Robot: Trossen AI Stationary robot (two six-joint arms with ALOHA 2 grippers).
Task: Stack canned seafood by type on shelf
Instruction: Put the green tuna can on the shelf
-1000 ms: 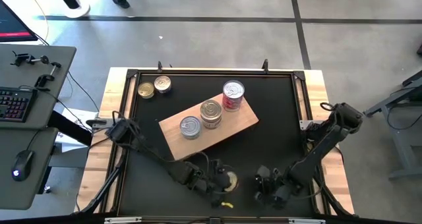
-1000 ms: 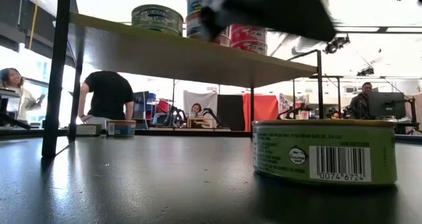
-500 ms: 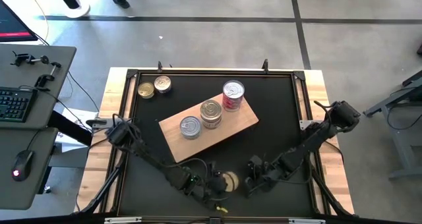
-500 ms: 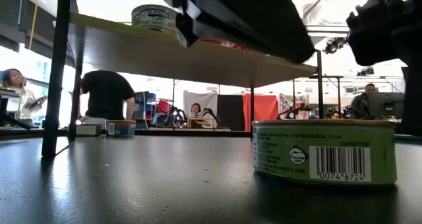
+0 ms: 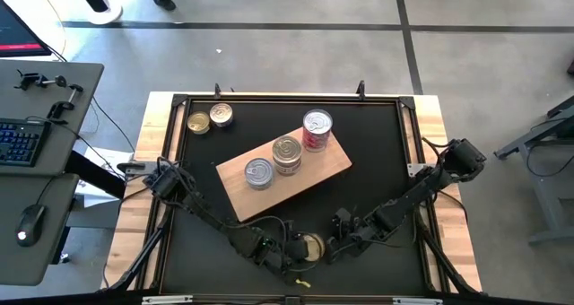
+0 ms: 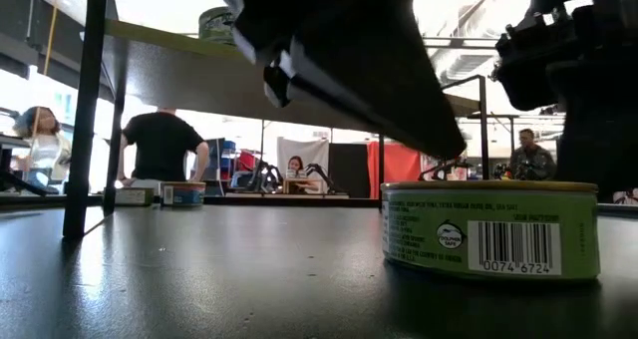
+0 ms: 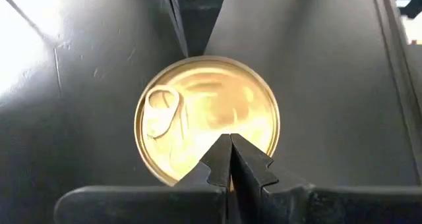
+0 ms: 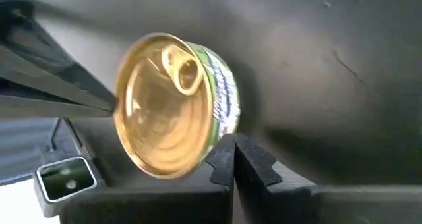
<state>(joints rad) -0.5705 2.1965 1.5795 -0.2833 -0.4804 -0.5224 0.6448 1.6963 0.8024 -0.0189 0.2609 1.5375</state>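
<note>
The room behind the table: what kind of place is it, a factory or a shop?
More likely a robotics lab or workshop. Beyond the black table a person stands at a bench, more robot arms sit on far tables, and a desk with a keyboard stands beside the rig.

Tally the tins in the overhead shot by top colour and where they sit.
Silver-top tins on the shelf: 2
Gold-top tin on the shelf: 1
Tins at the table's far left corner: 2
Gold-top tin between the grippers: 1
Total: 6

Grey tiled floor [image 5: 269, 54], desk with keyboard [image 5: 22, 139] alongside.
</note>
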